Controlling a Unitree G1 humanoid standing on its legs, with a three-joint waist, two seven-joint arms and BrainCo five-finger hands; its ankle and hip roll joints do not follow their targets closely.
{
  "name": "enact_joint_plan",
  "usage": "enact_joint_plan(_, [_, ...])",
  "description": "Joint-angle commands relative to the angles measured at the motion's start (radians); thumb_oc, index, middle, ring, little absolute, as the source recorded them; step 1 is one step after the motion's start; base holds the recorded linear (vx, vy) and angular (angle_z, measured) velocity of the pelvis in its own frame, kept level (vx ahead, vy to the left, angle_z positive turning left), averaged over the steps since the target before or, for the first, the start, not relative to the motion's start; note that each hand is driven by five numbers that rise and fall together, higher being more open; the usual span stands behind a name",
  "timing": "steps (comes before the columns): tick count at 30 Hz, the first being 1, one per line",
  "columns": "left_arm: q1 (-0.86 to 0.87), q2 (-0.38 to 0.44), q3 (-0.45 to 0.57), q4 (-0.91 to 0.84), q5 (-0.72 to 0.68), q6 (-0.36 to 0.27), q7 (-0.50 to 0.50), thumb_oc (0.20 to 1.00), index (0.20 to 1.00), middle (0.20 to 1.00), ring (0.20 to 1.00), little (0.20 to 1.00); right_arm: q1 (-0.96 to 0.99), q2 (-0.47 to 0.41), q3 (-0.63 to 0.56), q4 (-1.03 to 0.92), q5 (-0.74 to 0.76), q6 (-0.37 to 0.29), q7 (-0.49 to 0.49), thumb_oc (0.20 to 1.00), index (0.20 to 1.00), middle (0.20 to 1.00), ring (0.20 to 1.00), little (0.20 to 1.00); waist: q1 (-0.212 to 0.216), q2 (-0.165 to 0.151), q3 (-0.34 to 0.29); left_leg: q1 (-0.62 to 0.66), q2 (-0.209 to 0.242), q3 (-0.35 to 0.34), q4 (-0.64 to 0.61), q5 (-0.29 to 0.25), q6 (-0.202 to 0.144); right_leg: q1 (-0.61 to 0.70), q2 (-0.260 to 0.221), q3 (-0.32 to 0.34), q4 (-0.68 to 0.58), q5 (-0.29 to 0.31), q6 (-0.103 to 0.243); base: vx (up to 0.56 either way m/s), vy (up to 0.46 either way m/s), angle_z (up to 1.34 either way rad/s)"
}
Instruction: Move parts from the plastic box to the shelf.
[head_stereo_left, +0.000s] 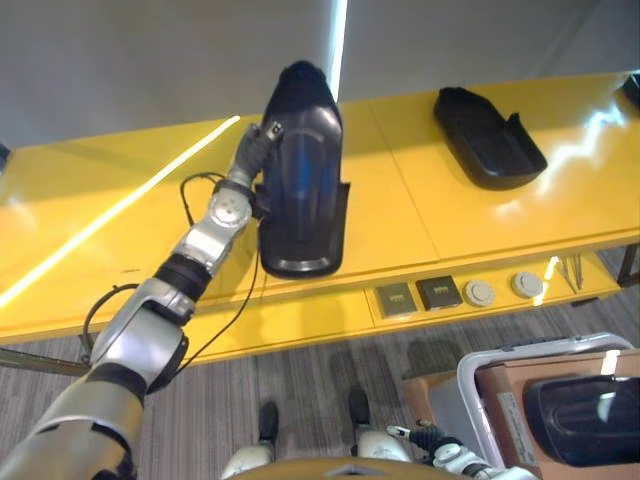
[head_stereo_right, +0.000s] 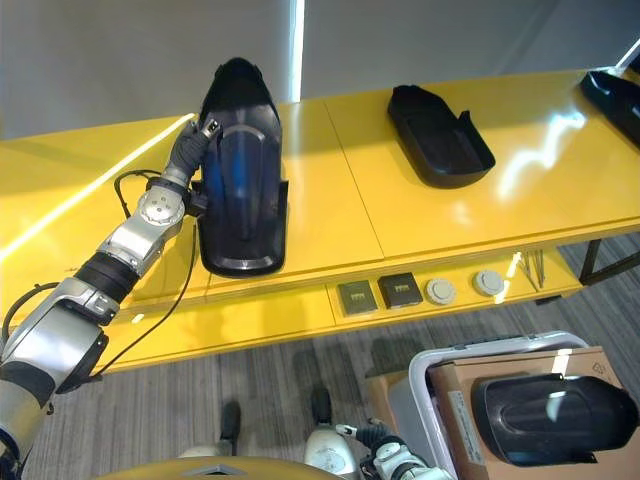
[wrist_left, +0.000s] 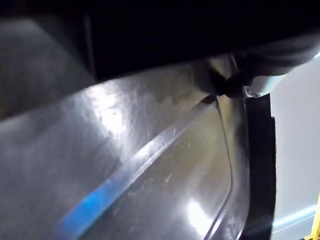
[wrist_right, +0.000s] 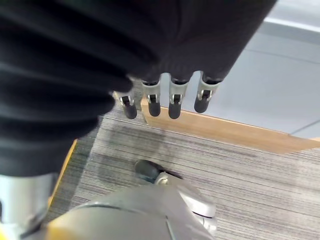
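Down at five o'clock, one part (head_stereo_right: 555, 415) is waiting in the plastic box (head_stereo_right: 420, 385); my left hand (head_stereo_left: 255, 150), fingers hidden, is standing another part (head_stereo_left: 300, 170) on the shelf (head_stereo_left: 80, 220) beside a placed part (head_stereo_left: 488, 137); my right hand (wrist_right: 170, 102) is hanging relaxed, empty.

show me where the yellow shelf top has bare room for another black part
Free: the stretch between the glossy black moulded part under the left hand and the second black tray-shaped part; also the yellow shelf left of that arm. Crowded: the far right end, where another black part lies.
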Motion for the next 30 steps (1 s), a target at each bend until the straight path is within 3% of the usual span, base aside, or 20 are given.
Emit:
enact_joint_plan(1, [-0.142,0.046,0.032,0.110,0.020,-0.017,0.039,0.200,0.200,0.200,0.200,0.200,-0.011,0.014,0.047,0.018,0.021,-0.010,0.015,1.000,1.000,1.000,1.000,1.000,0.010,-0.034,0.060,-0.032,0.012,-0.002,-0.007,-0.026,0.006,0.049,-0.022,-0.020,0.002,-0.094,0.044,-0.07,0.004,-0.02])
enact_joint_plan(6, [-0.225,0.048,0.030,0.250,-0.045,-0.018,0.057,0.200,0.200,0.200,0.200,0.200,-0.063,0.016,0.070,0.015,0.042,-0.011,0.008,1.000,1.000,1.000,1.000,1.000,0.006,-0.033,0.098,-0.079,0.011,0.004,-0.007,-0.003,0.006,-0.007,-0.020,-0.003,0.002,-0.068,0.045,-0.07,0.007,-0.03])
enact_joint_plan(7, [-0.241,0.052,0.034,0.282,-0.051,-0.015,0.059,0.539,0.539,0.539,0.539,0.539,-0.063,0.018,0.073,0.016,0.041,-0.012,0.009,1.000,1.000,1.000,1.000,1.000,0.005,-0.031,0.102,-0.081,0.011,0.004,-0.007,-0.002,0.006,-0.011,-0.020,-0.002,0.002,-0.066,0.046,0.01,0.014,-0.07])
enact_joint_plan(8, [-0.263,0.049,0.034,0.314,-0.059,-0.013,0.063,1.000,1.000,1.000,1.000,1.000,-0.066,0.017,0.077,0.015,0.040,-0.013,0.009,1.000,1.000,1.000,1.000,1.000,0.004,-0.031,0.108,-0.083,0.011,0.003,-0.007,-0.001,0.006,-0.015,-0.020,-0.001,0.002,-0.064,0.047,0.00,0.008,-0.08])
enact_joint_plan(17, [-0.353,0.045,0.015,0.436,0.006,0.018,0.094,1.000,1.000,1.000,1.000,1.000,-0.067,0.019,0.124,-0.006,0.042,-0.035,0.028,1.000,1.000,1.000,1.000,1.000,0.001,-0.036,0.126,-0.098,0.014,0.010,-0.007,0.007,0.005,-0.032,-0.018,0.010,0.002,-0.062,0.046,0.00,-0.002,-0.02])
enact_joint_plan(23, [-0.345,0.046,0.023,0.411,0.003,0.016,0.098,1.000,1.000,1.000,1.000,1.000,-0.062,0.010,0.117,-0.030,0.057,-0.047,0.028,1.000,1.000,1.000,1.000,1.000,-0.001,-0.034,0.123,-0.088,0.015,0.016,-0.007,0.003,0.004,-0.023,-0.016,0.008,0.002,-0.065,0.045,0.00,-0.005,-0.05])
enact_joint_plan(24, [0.091,0.056,0.137,0.138,-0.046,0.023,-0.027,1.000,1.000,1.000,1.000,1.000,0.077,-0.021,-0.126,-0.047,0.218,-0.022,0.060,1.000,1.000,1.000,1.000,1.000,0.016,-0.089,-0.025,0.111,0.012,0.016,0.078,-0.114,0.031,0.173,-0.072,0.032,0.130,-0.088,0.080,0.00,0.000,0.00])
enact_joint_plan(26, [0.093,0.057,0.150,0.109,-0.049,0.016,-0.013,1.000,1.000,1.000,1.000,1.000,0.078,-0.014,-0.123,-0.050,0.221,-0.025,0.064,1.000,1.000,1.000,1.000,1.000,0.022,-0.093,-0.030,0.113,0.015,0.034,0.083,-0.121,0.032,0.187,-0.095,0.006,0.094,-0.063,0.084,-0.01,0.003,-0.18])
enact_joint_plan(30, [0.112,0.086,0.174,-0.007,-0.021,0.010,-0.001,1.000,1.000,1.000,1.000,1.000,0.077,-0.019,-0.137,-0.056,0.221,-0.029,0.062,1.000,1.000,1.000,1.000,1.000,0.024,-0.098,-0.050,0.120,0.014,0.028,0.084,-0.127,0.033,0.210,-0.098,0.006,0.075,-0.078,0.090,0.01,-0.004,-0.10])
